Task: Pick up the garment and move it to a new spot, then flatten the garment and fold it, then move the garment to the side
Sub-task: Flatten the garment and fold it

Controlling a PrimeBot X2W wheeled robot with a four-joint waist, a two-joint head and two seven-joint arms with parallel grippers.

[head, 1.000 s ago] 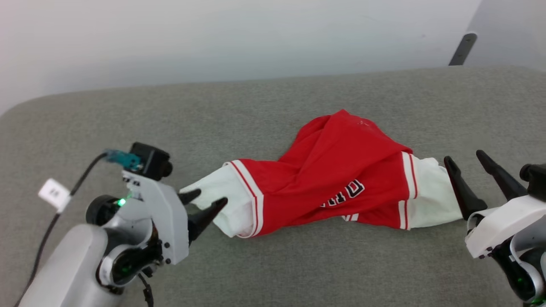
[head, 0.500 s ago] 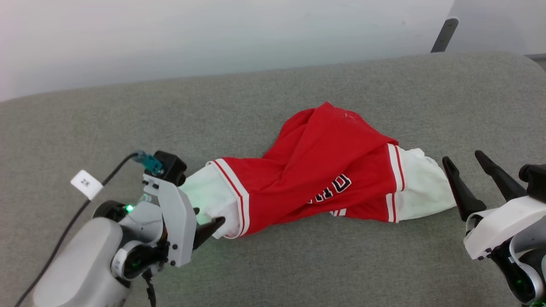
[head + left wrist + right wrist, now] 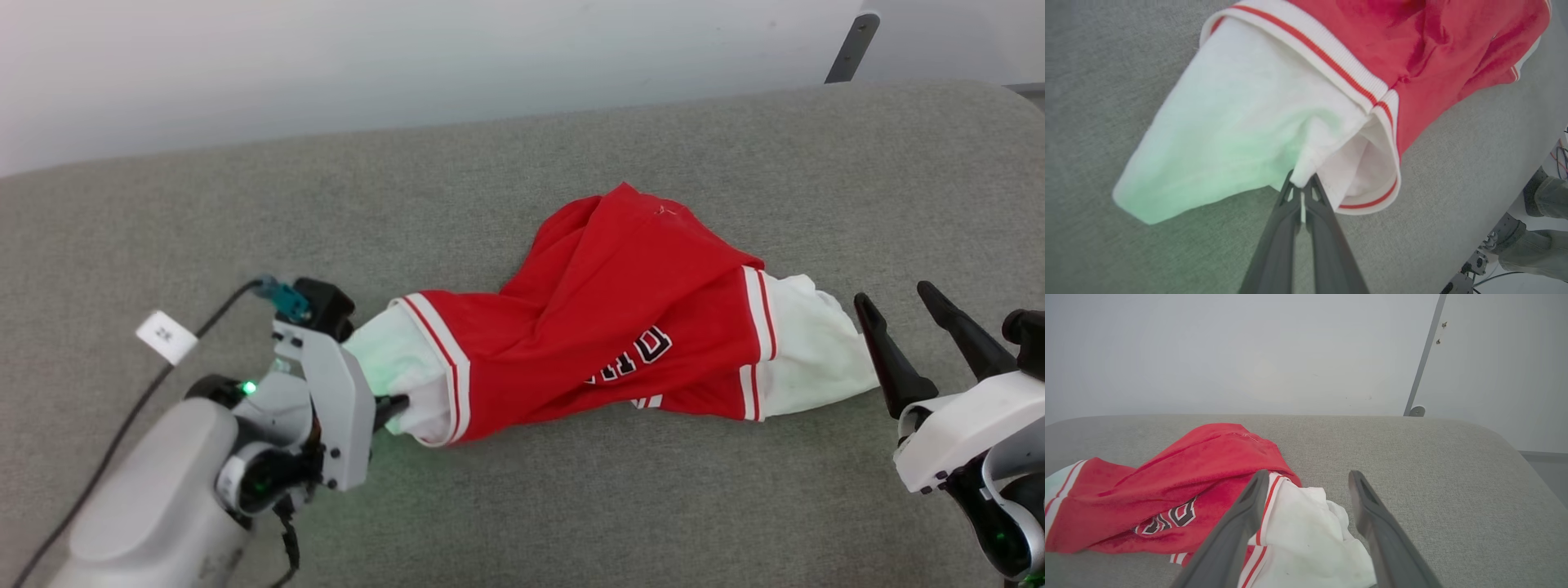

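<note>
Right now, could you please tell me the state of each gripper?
The left gripper is shut on the garment, at a white sleeve.
The right gripper is open, holding nothing.

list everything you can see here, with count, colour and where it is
garment: one, red with white sleeves and striped trim, crumpled mid-surface
padded surface: one, grey, under the garment
wall: one, white, behind the surface
post: one, dark, upper right against the wall
tag: one, white, on the left arm's cable
left gripper: one, dark fingers, shut on the garment's white sleeve edge
right gripper: one, dark fingers, open, at the other white sleeve
</note>
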